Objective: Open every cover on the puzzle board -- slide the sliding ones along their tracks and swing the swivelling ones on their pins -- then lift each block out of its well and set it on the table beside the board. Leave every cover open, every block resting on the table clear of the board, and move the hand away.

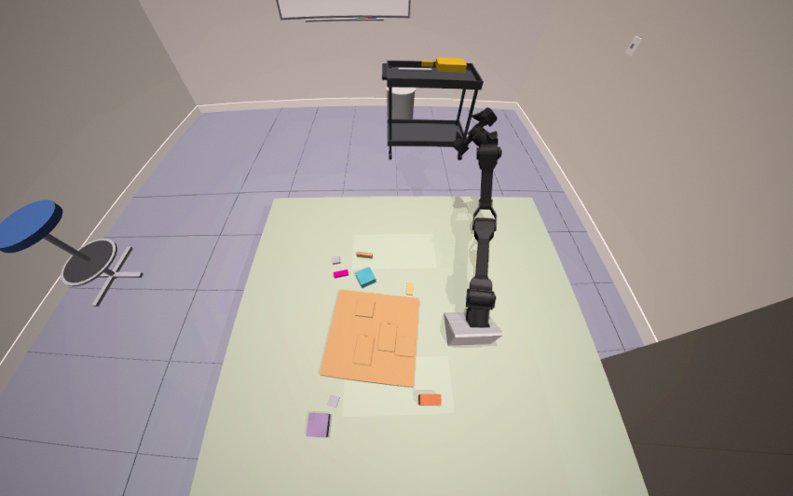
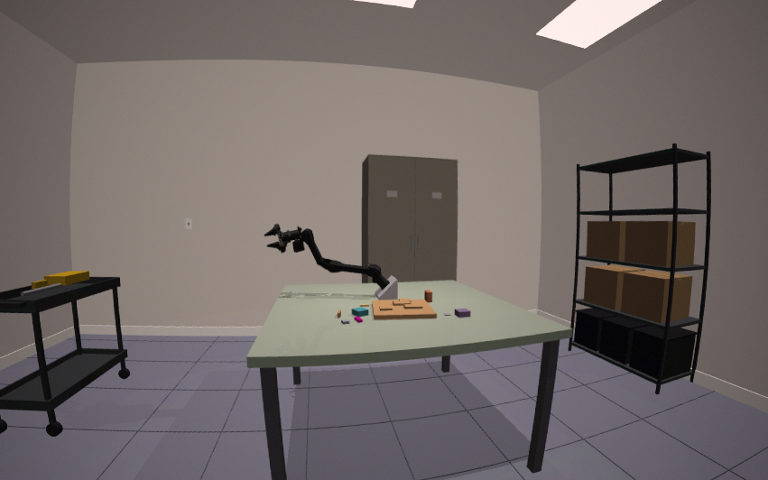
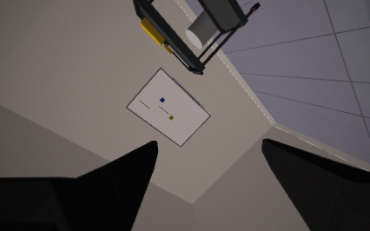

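Observation:
The orange puzzle board point(image 1: 381, 374) point(image 2: 386, 314) lies on the table. Flat covers of the same orange show on it: a square cover point(image 1: 364, 309) near its far edge, a long cover point(image 1: 387, 337) near the middle, another long cover point(image 1: 362, 351) left of that, and a squarish cover point(image 1: 404, 347) at the right. Each long cover has a small knob at its far end. No open well or block in one can be made out. My gripper point(image 1: 471, 130) point(image 2: 265, 239) point(image 3: 208, 145) is open and empty, high up and far from the board.
A teal block point(image 1: 364, 277) point(image 2: 360, 310), magenta piece point(image 1: 340, 273) point(image 2: 358, 319), small orange piece point(image 1: 363, 254) and yellow piece point(image 1: 409, 288) lie beyond the board. A purple block point(image 1: 318, 425) point(image 2: 462, 312) and red-orange block point(image 1: 430, 399) point(image 2: 428, 295) are on its near side. Two small grey pieces also lie around.

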Robot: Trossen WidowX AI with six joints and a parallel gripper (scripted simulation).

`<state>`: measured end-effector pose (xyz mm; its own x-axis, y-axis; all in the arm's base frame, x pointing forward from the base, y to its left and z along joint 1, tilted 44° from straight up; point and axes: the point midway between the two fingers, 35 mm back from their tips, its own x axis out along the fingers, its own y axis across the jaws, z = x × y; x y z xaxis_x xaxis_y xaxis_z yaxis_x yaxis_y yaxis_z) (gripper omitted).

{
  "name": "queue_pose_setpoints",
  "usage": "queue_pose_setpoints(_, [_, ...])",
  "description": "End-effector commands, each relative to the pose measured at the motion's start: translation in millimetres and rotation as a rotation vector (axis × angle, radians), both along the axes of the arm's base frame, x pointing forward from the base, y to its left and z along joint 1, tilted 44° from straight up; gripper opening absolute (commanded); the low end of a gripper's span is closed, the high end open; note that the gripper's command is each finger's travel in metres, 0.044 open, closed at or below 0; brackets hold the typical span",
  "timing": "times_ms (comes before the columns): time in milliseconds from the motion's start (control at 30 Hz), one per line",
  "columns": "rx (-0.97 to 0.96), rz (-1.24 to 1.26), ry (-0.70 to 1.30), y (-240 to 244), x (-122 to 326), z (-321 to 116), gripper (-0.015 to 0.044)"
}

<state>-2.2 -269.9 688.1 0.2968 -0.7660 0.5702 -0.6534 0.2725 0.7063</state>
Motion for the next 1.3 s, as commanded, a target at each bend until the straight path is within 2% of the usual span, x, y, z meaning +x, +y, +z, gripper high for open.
queue_pose_setpoints(0, [-0.001,0.0,0.0,0,0,0,0.0374])
queue_pose_setpoints(467, [-0.169,-0.029,0.037,57,6,29,0.0006])
queue_pose_setpoints(900, [-0.263,0.034,0.04,94,20,41,0.0])
queue_pose_setpoints(1267, [-0.412,0.027,0.092,146,36,55,0.0])
